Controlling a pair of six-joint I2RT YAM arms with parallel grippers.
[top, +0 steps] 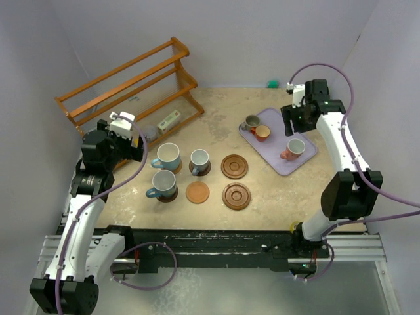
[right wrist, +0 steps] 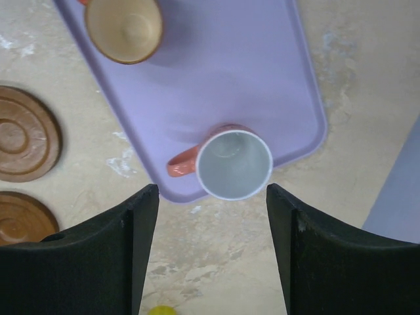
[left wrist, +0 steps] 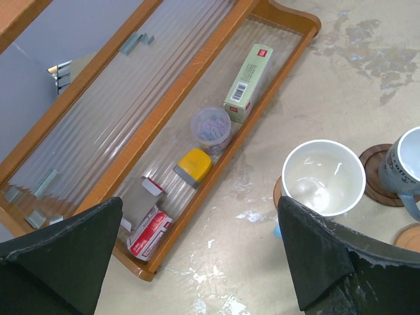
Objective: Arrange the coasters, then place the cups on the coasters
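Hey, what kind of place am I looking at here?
Likely a robot lab test cell: a left arm and right arm bolted to a rail, blank walls boxing in the table, staged props like a rack and cups.

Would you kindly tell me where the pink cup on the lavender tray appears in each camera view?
Top external: the pink cup sits right of centre, near the front end of the lavender tray.
Left wrist: not in this picture.
Right wrist: the pink cup is at centre, at the tray's lower edge, handle pointing left.
Shared landmark: the lavender tray, seen in the top and right wrist views.
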